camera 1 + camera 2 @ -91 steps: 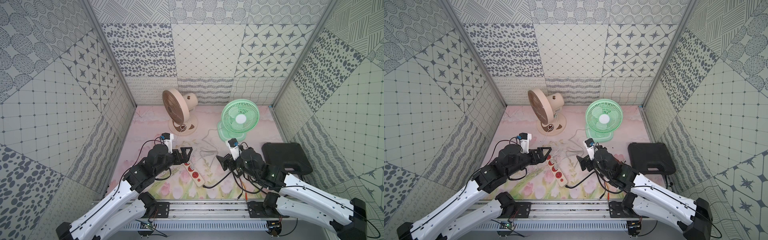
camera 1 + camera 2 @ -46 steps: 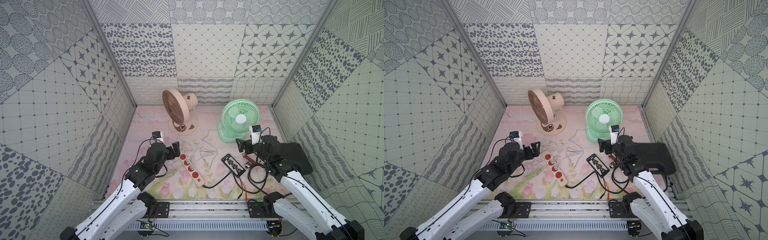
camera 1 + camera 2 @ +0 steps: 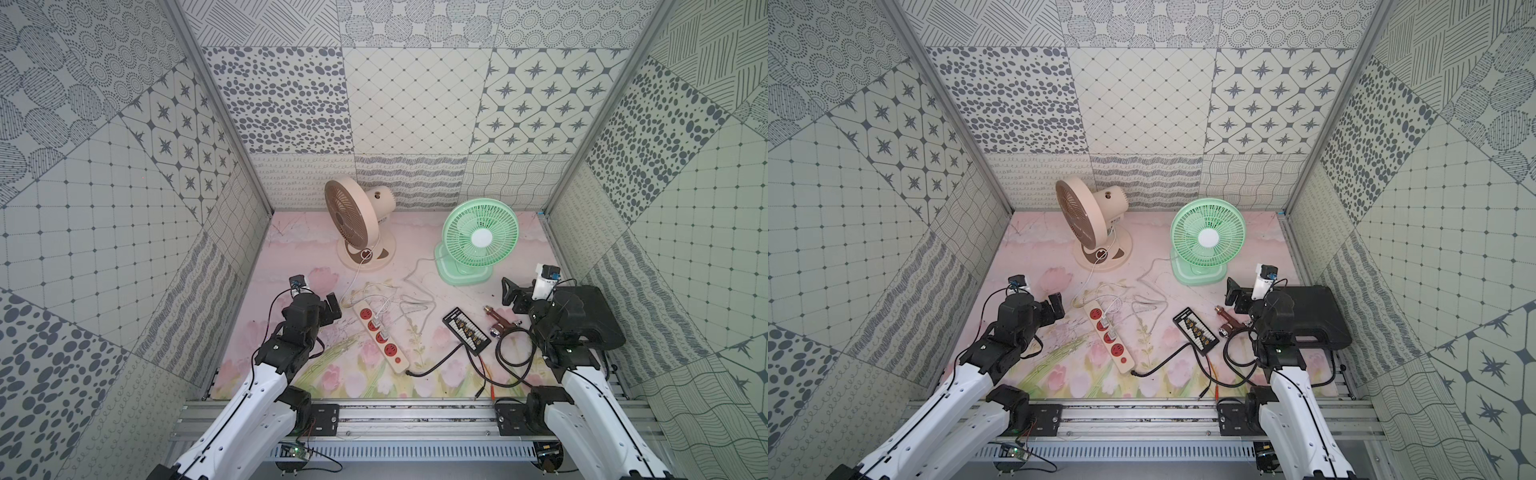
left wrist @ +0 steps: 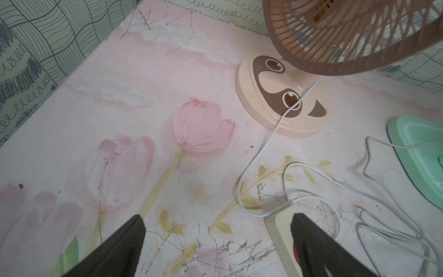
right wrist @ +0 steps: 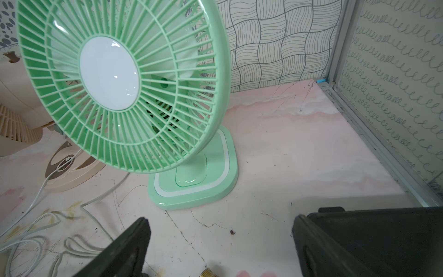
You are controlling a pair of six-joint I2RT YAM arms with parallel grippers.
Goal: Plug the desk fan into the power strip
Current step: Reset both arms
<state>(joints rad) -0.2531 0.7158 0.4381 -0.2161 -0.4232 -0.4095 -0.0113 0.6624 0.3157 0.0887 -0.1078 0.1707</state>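
left jaws, right jaws pulled back from long cream power strip with red sockets (image 3: 386,347), wide open, empty; white plug (image 3: 376,323) looks seated; task likely done.

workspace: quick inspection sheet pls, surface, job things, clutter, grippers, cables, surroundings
surface: pink floral mat, scuffed with dark scribble marks; no spills seen
job's things: power strip lies diagonally mid-mat with two small white plugs on its socket row; beige fan and green fan stand upright at the back
clutter: black connector board, brass-tipped tool, black case
grippers: left gripper open, empty, beside the strip's far end; right gripper open, empty, by the case
cables: white cords loop loosely between fans and strip; black cord leaves the strip's near end
surroundings: patterned walls on three sides, metal rail in front
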